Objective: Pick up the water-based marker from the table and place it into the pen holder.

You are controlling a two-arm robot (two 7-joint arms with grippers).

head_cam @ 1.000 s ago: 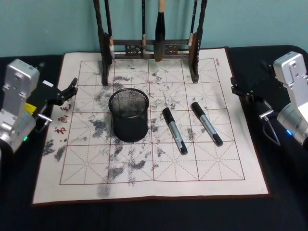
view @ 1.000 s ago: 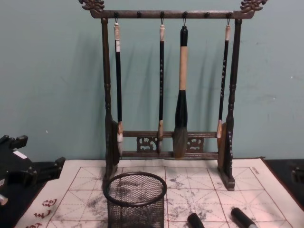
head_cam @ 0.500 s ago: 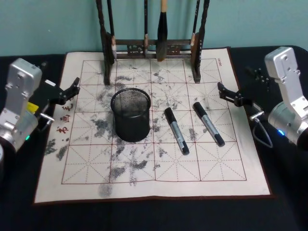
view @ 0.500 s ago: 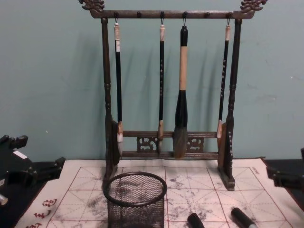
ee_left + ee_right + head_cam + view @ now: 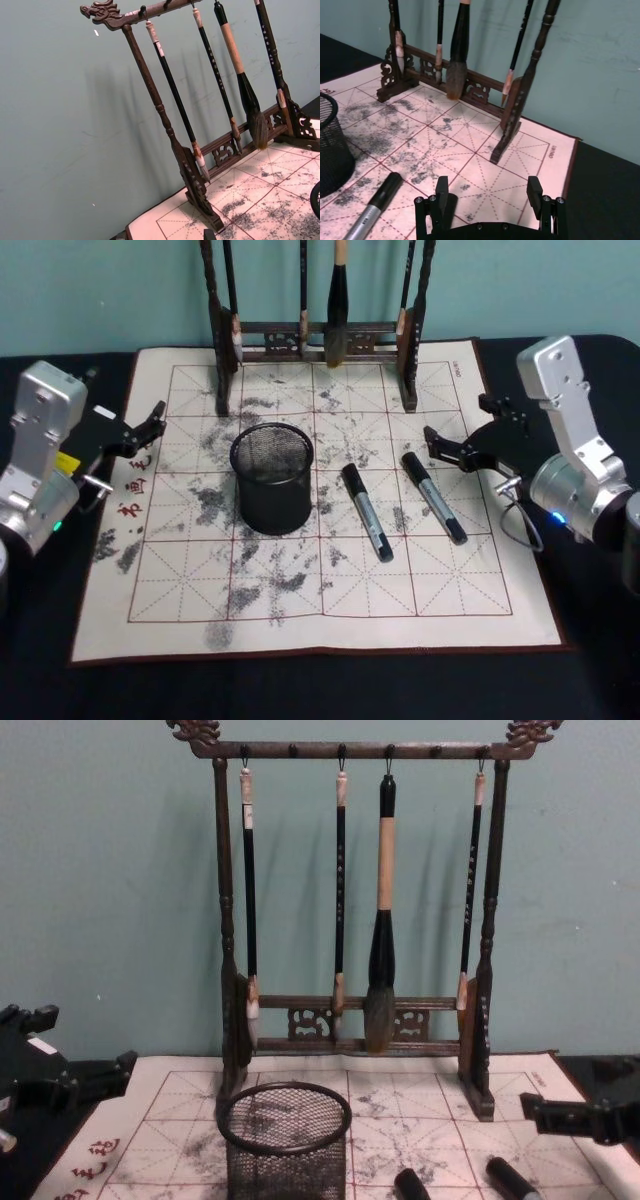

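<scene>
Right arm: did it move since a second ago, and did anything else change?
Yes. The right gripper slid in from the side over the mat, toward the right-hand marker; it is open and holds nothing. The left gripper, the other marker, the pen holder and the brush rack stayed put.

left arm (image 5: 38,445), silver boxy shell, green light, yellow label. right arm (image 5: 572,455), same shell, blue light, thin looping cable. left gripper (image 5: 152,424) black; right gripper (image 5: 488,194) black too, screws at finger bases.
</scene>
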